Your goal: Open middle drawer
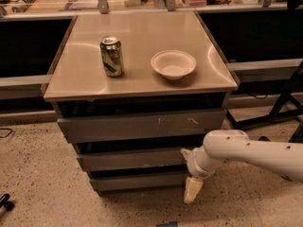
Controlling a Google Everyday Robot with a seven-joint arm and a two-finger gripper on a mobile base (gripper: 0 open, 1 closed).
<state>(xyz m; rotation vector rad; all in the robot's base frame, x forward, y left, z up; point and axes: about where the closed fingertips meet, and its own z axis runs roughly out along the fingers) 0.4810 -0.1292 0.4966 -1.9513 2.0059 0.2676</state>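
Note:
The middle drawer (132,159) is a plain dark-grey front in a low cabinet. It lies below the wider scratched top drawer (137,125) and above the narrow bottom drawer (137,180). All three fronts stick out a little in steps. My gripper (190,171) is at the right end of the middle and bottom fronts, close to the cabinet's front right corner. My white arm (255,152) reaches in from the right, low over the floor.
On the cabinet's beige top (142,30) stand a green can (111,56) and a white bowl (173,64). Black stand legs (279,108) are on the floor to the right. A small black object (4,203) lies at the lower left. Dark shelving flanks the cabinet.

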